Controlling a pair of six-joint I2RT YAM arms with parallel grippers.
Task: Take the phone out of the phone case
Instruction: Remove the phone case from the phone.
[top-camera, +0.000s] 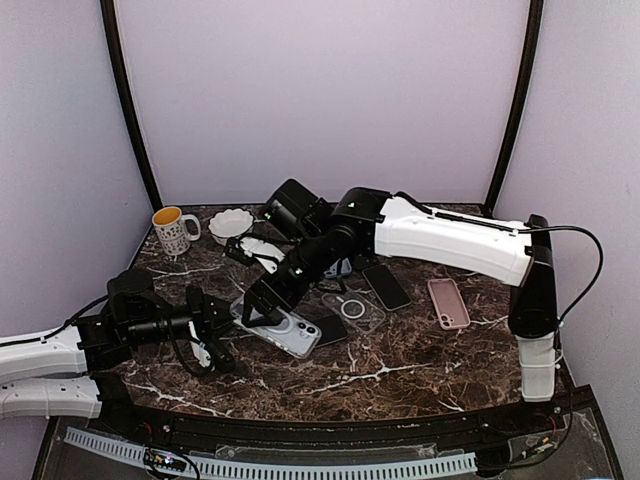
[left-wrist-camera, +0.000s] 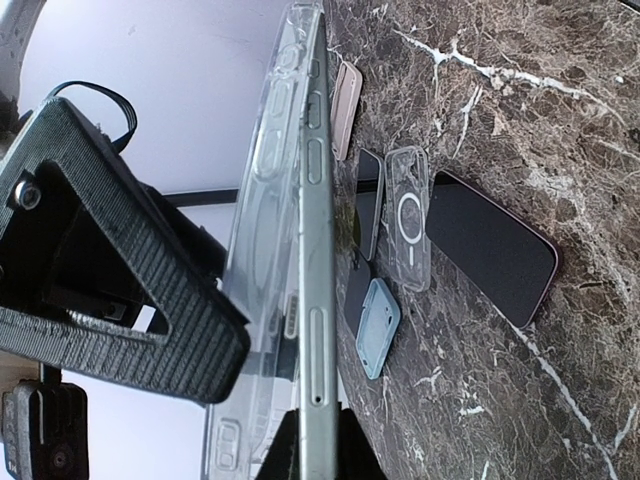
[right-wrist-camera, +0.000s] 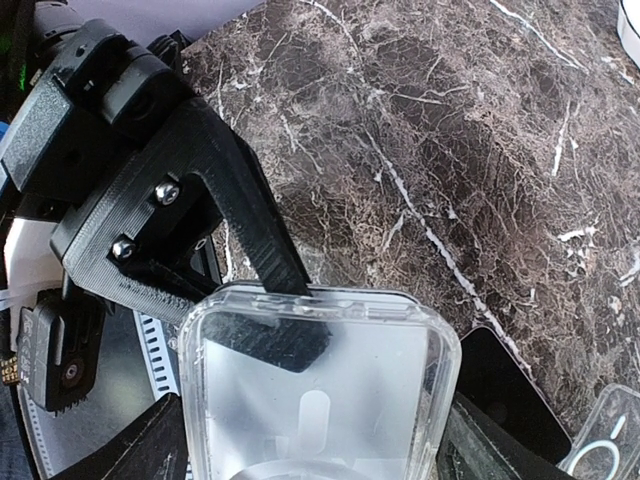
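The phone (left-wrist-camera: 315, 300) is seen edge-on in the left wrist view, a silver frame with a clear phone case (left-wrist-camera: 262, 180) bowed away from its back. My left gripper (left-wrist-camera: 313, 425) is shut on the phone's near end, one finger on each face. From above, the phone in its case (top-camera: 290, 332) is held well above the table between the arms, with the left gripper (top-camera: 222, 338) at its left end. My right gripper (right-wrist-camera: 315, 445) straddles the clear case (right-wrist-camera: 320, 390), its fingers against both long sides. From above, the right gripper (top-camera: 262, 300) sits over the phone's far-left part.
On the marble table (top-camera: 400, 370) lie a black phone (top-camera: 386, 286), an empty clear case with a ring (top-camera: 353, 309), a pink case (top-camera: 448, 302) and a dark phone (top-camera: 330, 330). A mug (top-camera: 172, 230) and a white bowl (top-camera: 231, 224) stand at the back left.
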